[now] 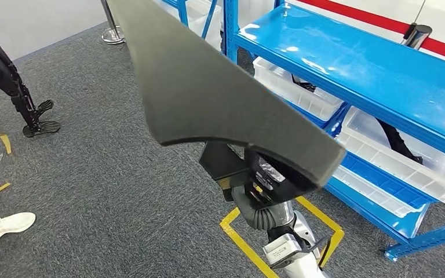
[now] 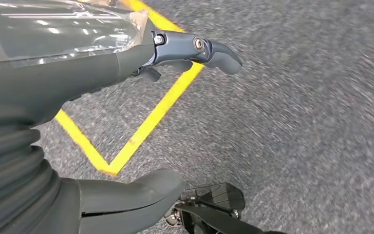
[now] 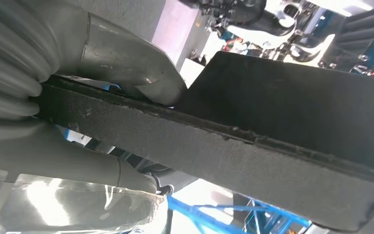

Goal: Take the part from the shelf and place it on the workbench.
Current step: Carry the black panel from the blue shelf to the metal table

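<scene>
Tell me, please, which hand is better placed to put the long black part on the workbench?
The right hand: it already grips the long black part, the thumb pressing on one face. The left hand holds nothing and hangs over the grey carpet with yellow tape.

We count one long black foam part (image 1: 220,92), one blue shelf rack (image 1: 382,75) and three clear plastic bins (image 1: 301,92) on it. Also one white shoe (image 1: 8,225) and two robot hands (image 2: 126,195).
</scene>
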Tool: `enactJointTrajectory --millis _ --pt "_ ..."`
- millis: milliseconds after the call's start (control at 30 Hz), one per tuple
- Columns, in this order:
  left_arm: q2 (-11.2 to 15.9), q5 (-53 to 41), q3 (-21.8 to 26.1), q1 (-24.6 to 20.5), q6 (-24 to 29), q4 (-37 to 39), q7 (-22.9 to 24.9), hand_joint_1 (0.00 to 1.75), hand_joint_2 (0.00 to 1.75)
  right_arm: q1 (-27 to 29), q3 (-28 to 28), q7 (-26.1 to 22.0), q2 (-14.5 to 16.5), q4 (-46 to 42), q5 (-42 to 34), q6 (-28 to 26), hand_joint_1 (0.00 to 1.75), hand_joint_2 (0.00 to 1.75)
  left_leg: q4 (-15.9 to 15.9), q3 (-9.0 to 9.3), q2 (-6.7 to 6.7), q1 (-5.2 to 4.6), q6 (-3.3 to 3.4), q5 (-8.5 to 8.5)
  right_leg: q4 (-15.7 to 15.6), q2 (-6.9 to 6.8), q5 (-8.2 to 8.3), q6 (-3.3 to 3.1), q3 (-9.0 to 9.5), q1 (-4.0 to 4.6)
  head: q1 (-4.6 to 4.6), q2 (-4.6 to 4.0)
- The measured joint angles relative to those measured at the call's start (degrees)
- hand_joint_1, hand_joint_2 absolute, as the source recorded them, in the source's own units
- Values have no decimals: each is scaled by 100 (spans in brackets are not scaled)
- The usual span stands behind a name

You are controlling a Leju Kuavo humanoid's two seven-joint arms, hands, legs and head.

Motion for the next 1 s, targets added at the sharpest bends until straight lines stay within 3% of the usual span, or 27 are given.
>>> enactJointTrajectory --millis 67,133,233,267,300,367,433,467,500,567,633,667,733,767,833,867,933,967,1000 --pt "26 -17 0 -20 -11 -1 -5 0 175 -1 -25 -3 36 -48 -26 0 175 175 -818 430 155 -22 46 362 0 -88 -20 3 20 17 1 0" --pt "50 -48 -1 -65 -44 -2 13 0 175 -7 -60 -6 73 -92 -38 -1 175 175 -1354 695 276 -67 101 511 -1 -163 -44 31 25 56 7 0" --pt "90 -107 -3 -98 -169 -2 106 0 175 -9 -108 -7 105 -117 57 -2 175 175 -1447 705 163 -88 178 522 -26 -248 -68 104 36 88 16 0" --pt "99 -121 -4 -103 -212 -2 142 0 175 -8 -116 -7 116 -125 106 -3 175 175 -1480 724 117 -78 215 542 23 -184 -107 121 24 89 20 0" --pt "111 -132 -5 -116 -251 -2 181 0 175 -7 -122 -8 127 -135 149 -8 175 175 -1513 745 70 -65 251 565 180 -72 -197 117 -41 89 25 0" --pt "125 -139 -7 -158 -314 -2 278 0 175 4 -139 -10 137 -151 223 -21 175 175 -1540 760 -36 -60 299 587 864 176 -508 61 -364 79 43 0" --pt "137 -139 -7 -188 -358 -2 364 0 175 21 -158 -10 137 -155 256 -28 175 175 -1537 754 -172 -72 311 587 1571 247 -743 42 -743 83 56 0" --pt "140 -139 -7 -191 -371 -2 387 0 175 25 -162 -8 138 -155 258 -28 175 175 -1535 756 -242 -80 313 587 1667 256 -731 67 -817 87 57 0" --pt "142 -139 -7 -193 -381 -3 403 0 175 24 -163 -4 138 -155 257 -26 175 175 -1534 764 -316 -86 313 588 1492 271 -608 107 -760 92 57 0" --pt "141 -132 -6 -198 -379 -5 412 0 175 3 -168 7 139 -156 250 -13 175 175 -1532 781 -457 -91 311 589 656 422 -212 153 -406 108 57 0" --pt "129 -107 -5 -207 -367 -9 410 0 175 -34 -180 21 145 -157 230 23 175 175 -1520 777 -568 -105 289 587 25 589 59 116 -135 121 51 0" --pt "123 -96 -4 -208 -360 -9 410 0 175 -57 -187 25 149 -157 212 45 175 175 -1519 763 -609 -101 265 592 -71 624 102 81 -95 130 48 0" --pt "116 -82 -4 -205 -340 -9 424 0 175 -114 -203 24 159 -151 159 85 175 175 -1520 736 -685 -89 205 606 -99 531 137 23 -66 108 47 0" --pt "111 -85 -5 -202 -332 -9 433 0 175 -151 -209 17 168 -143 126 107 175 175 -1484 713 -647 -90 176 582 -132 480 156 -10 -44 85 45 0" --pt "98 -92 -5 -207 -314 -10 448 0 175 -221 -226 -13 196 -121 68 134 175 175 -1152 557 -414 -93 119 379 -196 362 187 -66 2 31 18 0" --pt "88 -94 -6 -214 -309 -12 442 0 175 -244 -239 -31 208 -108 43 141 175 175 -786 373 -251 -81 81 192 -204 295 183 -82 15 44 5 0" --pt "75 -98 -6 -225 -304 -15 413 0 175 -258 -263 -66 228 -79 5 137 175 175 -36 -39 -89 -19 5 -101 -202 154 173 -99 16 53 -8 0" --pt "68 -108 -7 -223 -305 -16 394 0 175 -257 -269 -80 236 -63 -5 132 175 175 124 -145 -54 17 -29 -108 -201 86 165 -97 15 53 -8 0" --pt "64 -121 -7 -221 -307 -17 380 0 175 -256 -273 -93 245 -50 -9 126 175 175 48 -124 -27 52 -56 -4 -200 30 156 -88 19 48 -8 0"
